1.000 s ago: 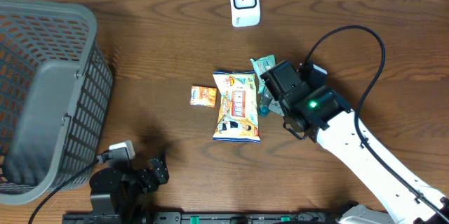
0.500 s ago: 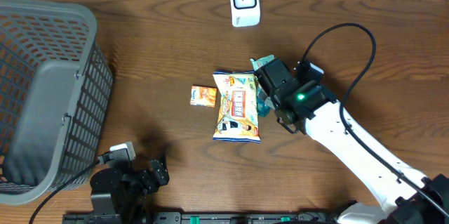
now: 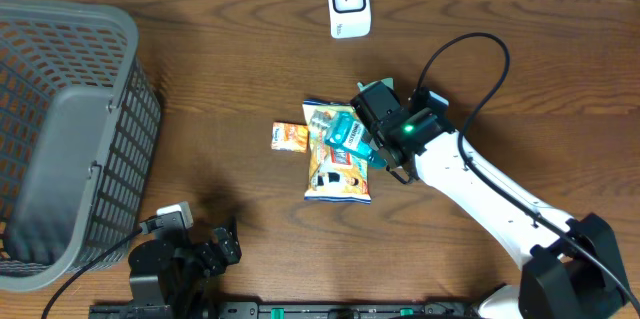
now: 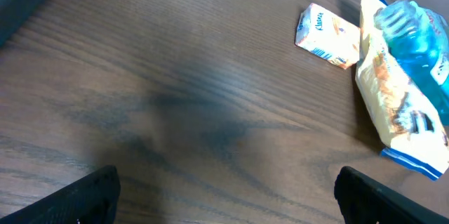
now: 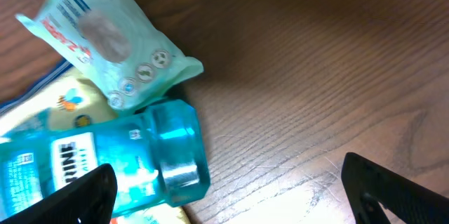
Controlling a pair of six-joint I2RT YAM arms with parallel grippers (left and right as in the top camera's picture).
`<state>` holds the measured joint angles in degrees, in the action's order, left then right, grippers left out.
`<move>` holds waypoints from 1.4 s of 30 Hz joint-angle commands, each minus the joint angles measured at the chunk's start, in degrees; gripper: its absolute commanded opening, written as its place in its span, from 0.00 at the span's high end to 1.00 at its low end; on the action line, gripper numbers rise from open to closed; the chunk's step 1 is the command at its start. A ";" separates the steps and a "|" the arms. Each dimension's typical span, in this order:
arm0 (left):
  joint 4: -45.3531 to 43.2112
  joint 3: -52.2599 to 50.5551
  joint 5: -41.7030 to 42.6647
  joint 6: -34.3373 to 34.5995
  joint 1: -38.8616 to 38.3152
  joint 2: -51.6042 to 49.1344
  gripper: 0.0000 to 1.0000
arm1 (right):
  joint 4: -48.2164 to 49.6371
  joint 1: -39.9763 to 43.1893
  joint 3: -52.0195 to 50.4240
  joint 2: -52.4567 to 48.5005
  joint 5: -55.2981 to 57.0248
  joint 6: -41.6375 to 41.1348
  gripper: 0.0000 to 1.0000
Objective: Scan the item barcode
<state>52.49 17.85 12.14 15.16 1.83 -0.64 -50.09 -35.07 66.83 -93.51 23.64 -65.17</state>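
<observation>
Sliding left, the wide-open right pincer [image 5: 224, 199] seemingly pushed the bottle [image 3: 347, 135] onto the bag [image 3: 338, 174].

Blue bottle [image 4: 414, 38] cut by right edge; basket [image 3: 60, 139] cut by left edge.

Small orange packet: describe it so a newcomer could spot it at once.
In the middle of the wooden table lies a big snack bag. The small orange packet lies beside it, on the side toward the grey basket. It is the smallest item, and mostly orange.
</observation>
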 commanded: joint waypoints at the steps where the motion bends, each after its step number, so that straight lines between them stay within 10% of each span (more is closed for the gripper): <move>1: 0.24 -0.28 0.70 -0.52 0.20 0.04 0.02 | 0.02 -0.13 0.63 -0.44 0.85 -0.98 0.01; 5: 0.24 -0.28 0.72 -0.52 0.20 0.04 0.02 | 1.38 -0.13 0.98 1.27 -1.53 2.32 0.01; 14: 0.22 -0.28 0.72 -0.52 0.20 0.04 0.02 | 12.92 -0.24 0.96 1.44 -14.99 51.87 0.01; 42: 0.22 -0.28 0.72 -0.52 0.20 0.04 0.02 | 10.45 -6.19 0.92 0.44 -4.66 68.70 0.01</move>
<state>52.51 17.85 12.14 15.16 1.83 -0.64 -39.97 -40.01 67.00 -93.25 16.40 1.43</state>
